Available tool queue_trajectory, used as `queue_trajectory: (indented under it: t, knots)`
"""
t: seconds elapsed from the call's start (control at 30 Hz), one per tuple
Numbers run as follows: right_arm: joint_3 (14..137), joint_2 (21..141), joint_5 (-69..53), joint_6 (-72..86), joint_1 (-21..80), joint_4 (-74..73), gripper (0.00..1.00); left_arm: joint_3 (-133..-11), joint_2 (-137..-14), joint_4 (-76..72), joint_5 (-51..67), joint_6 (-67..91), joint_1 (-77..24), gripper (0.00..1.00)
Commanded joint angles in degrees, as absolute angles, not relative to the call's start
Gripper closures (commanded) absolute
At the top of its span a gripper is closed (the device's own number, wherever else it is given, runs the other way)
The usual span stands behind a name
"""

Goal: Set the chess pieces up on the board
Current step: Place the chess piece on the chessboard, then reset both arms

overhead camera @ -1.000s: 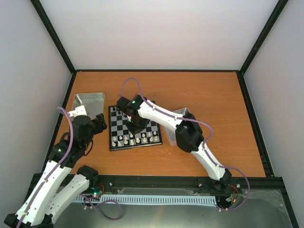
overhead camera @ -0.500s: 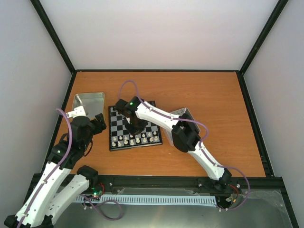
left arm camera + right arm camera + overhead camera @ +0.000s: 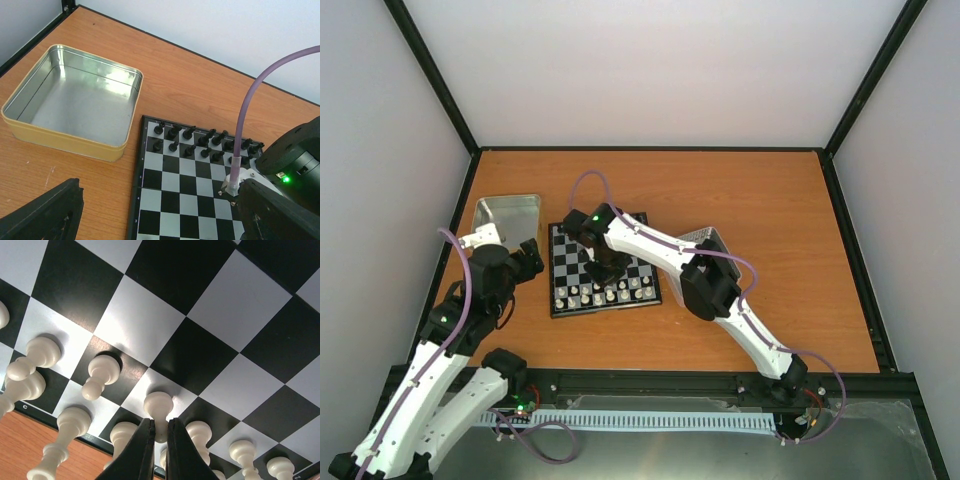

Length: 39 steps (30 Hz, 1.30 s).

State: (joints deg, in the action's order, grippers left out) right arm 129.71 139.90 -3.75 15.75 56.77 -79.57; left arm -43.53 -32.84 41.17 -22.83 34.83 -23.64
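right end effector (image 3: 160, 426) shifted down, pinching pawn (image 3: 158, 405).

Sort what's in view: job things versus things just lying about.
Job: cream-white chess pieces, board, right end effector shut on a white pawn.
Lying about: silver tray left of the board, second tray right of it, black pieces on the far rows.

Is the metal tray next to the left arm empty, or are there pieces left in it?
Empty. In the left wrist view the tray shows only bare, shiny metal across all of its visible floor.
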Motion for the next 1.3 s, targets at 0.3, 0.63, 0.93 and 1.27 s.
queue_trajectory:
  t: [0.3,0.63,0.93,1.27]
  knots:
    - [131.0,140.7,-4.8,14.2,57.5,-80.7,0.79,-43.5,-32.5,40.2,-24.3,34.3,-23.9,0.15]
    - [133.9,138.5,-3.0,17.6,56.6,-79.2,0.71,-43.5,-32.9,39.9,-24.1,34.1,-23.9,0.14]
    - [124.7,124.7,-1.7,19.8,55.9,-70.6,0.49,-43.6,-29.5,36.6,-16.8,30.5,-23.9,0.01]
    - [76.3,79.8,18.3,26.5,54.8,-48.8,0.39,-52.9,-20.6,38.1,-6.8,19.1,-23.9,0.0]
